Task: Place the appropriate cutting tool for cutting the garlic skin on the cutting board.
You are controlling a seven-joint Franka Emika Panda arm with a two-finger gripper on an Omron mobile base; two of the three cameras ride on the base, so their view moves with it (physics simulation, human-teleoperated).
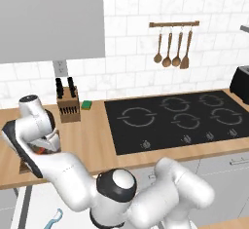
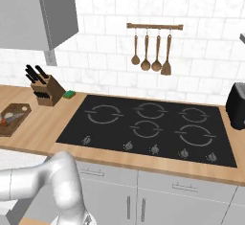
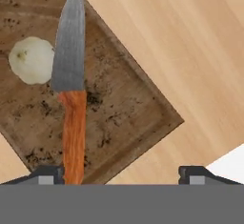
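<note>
In the hand view the small knife (image 3: 71, 89) lies flat on the dark brown cutting board (image 3: 124, 108), its orange-brown handle toward me and its silver-grey blade pointing away. The pale garlic (image 3: 31, 60) rests on the board, touching the blade's left side. My gripper (image 3: 123, 175) hovers over the board's near edge, open, fingers spread wide; the handle's end sits just inside the left fingertip (image 3: 50, 175) and nothing is clamped. From the right base view the cutting board (image 2: 16, 111) sits at the counter's far left with the knife (image 2: 13, 117) on it.
A tan knife block (image 1: 68, 107) with black-handled knives stands at the back wall, a green sponge (image 1: 86, 105) beside it. The black cooktop (image 1: 180, 118) fills the counter's right. A light-blue peeler (image 1: 54, 218) shows low at the left. My arm's wrist (image 1: 34, 125) hangs over the board.
</note>
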